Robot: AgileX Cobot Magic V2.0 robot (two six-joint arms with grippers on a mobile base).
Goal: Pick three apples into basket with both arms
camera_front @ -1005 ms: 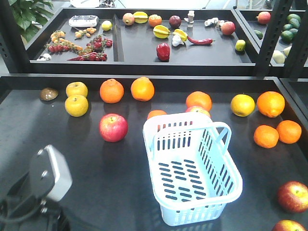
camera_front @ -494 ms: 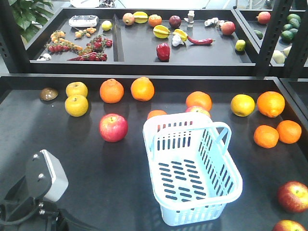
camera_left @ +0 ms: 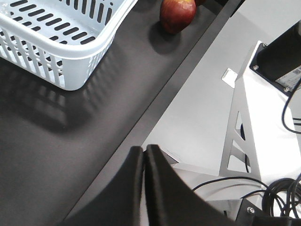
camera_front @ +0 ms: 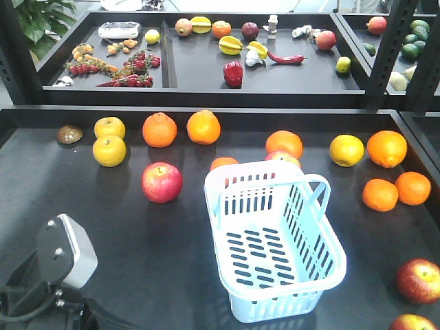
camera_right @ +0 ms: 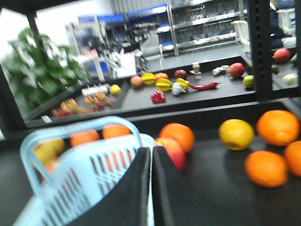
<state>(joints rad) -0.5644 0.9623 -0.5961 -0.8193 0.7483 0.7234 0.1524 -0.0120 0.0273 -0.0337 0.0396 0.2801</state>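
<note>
Well, my left gripper [camera_left: 143, 150] and right gripper [camera_right: 151, 150] are both closed and empty, and the apple [camera_left: 178, 14] ahead of the left looks firm and slick, so I'd straddle its middle.

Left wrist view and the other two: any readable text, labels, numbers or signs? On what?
No text can be read in any view.
Pale label on the black box, left wrist view: too small and cut off by the frame edge.
Blue strips on the background shelving, right wrist view: blurred.
White flat device, front view: no legible marking.
</note>
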